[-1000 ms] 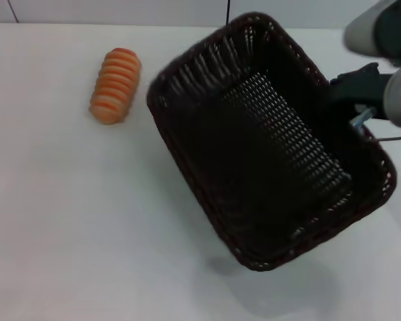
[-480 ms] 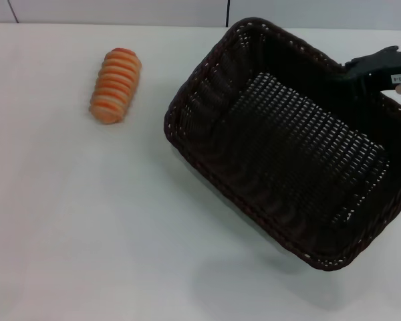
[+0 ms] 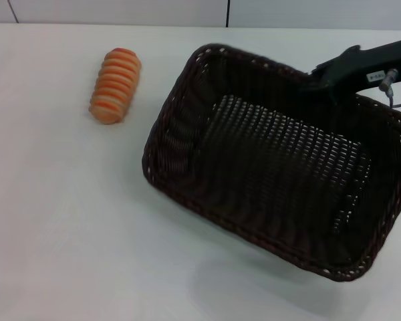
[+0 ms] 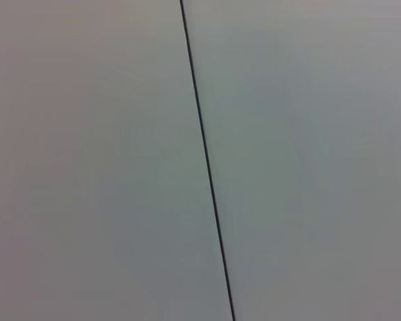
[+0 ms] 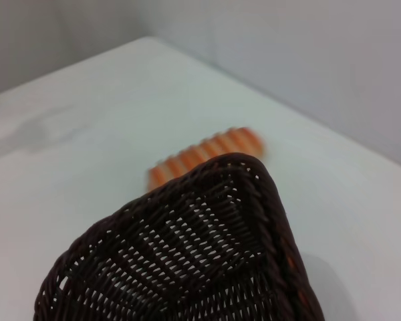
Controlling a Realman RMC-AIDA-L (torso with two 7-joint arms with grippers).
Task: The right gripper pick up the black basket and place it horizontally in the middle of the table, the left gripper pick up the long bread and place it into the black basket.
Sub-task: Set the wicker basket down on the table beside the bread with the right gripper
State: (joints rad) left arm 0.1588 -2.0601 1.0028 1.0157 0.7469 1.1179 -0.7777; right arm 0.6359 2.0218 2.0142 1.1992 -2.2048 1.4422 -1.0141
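The black basket (image 3: 281,180) hangs tilted above the white table (image 3: 73,221), its shadow on the tabletop below its near edge. My right gripper (image 3: 326,79), a black arm end with a white label, is shut on the basket's far rim at the upper right. The long bread (image 3: 115,85), orange with cream stripes, lies on the table to the left of the basket, apart from it. In the right wrist view a corner of the basket (image 5: 200,267) fills the foreground, with the bread (image 5: 207,157) beyond it. The left gripper is out of view.
The left wrist view shows only a pale wall with a thin dark seam (image 4: 207,167). The table's far edge meets the wall (image 3: 187,10) at the back. Bare tabletop lies in front of the bread and left of the basket.
The basket has turned in my right gripper, its long side swinging toward level, and the gripper has risen slightly. The gripper has moved left along the far side. The bread has not moved.
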